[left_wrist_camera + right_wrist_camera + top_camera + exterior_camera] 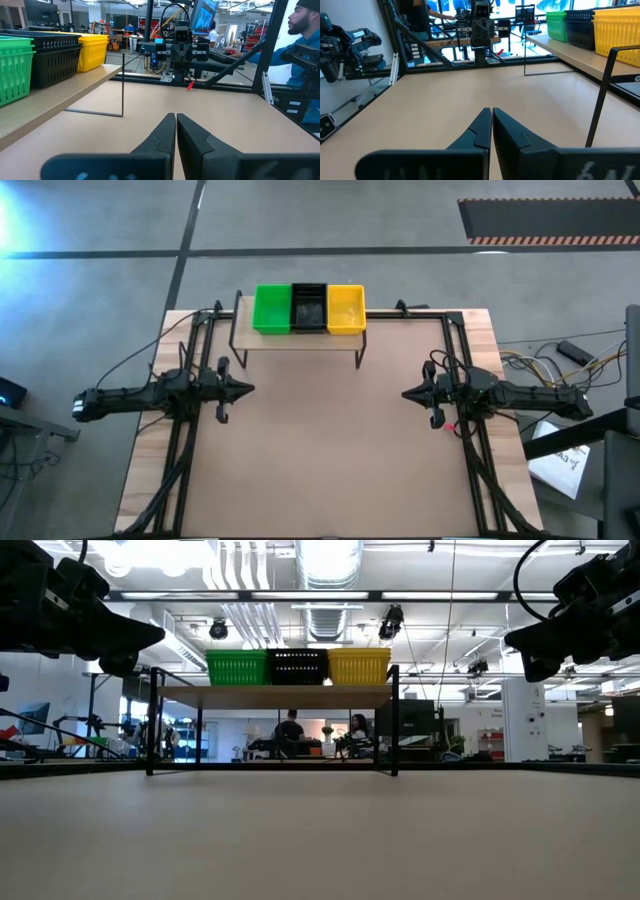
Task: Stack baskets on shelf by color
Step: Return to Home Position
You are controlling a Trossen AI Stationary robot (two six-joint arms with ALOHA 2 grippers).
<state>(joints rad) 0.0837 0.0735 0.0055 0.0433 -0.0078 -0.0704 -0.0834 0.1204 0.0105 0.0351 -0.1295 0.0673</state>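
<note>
Baskets [309,308] sit side by side on the shelf [300,342]: green, black, yellow. I see my left gripper [249,389] and right gripper [405,394] pinched tight, holding nothing, over the table [330,460], well away.

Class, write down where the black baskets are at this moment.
In the high view, the black baskets sit mid-shelf, between the green baskets on the left-arm side and the yellow baskets on the right.

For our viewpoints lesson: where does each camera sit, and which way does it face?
High: above the table, looking straight down; left arm and right arm show.
Low: at tabletop height, facing the shelf; arms overhead.
Left wrist: faces the right arm; own shut jaws in front.
Right wrist: faces the left arm; own shut jaws in front.
Shared: all show the baskets.
</note>
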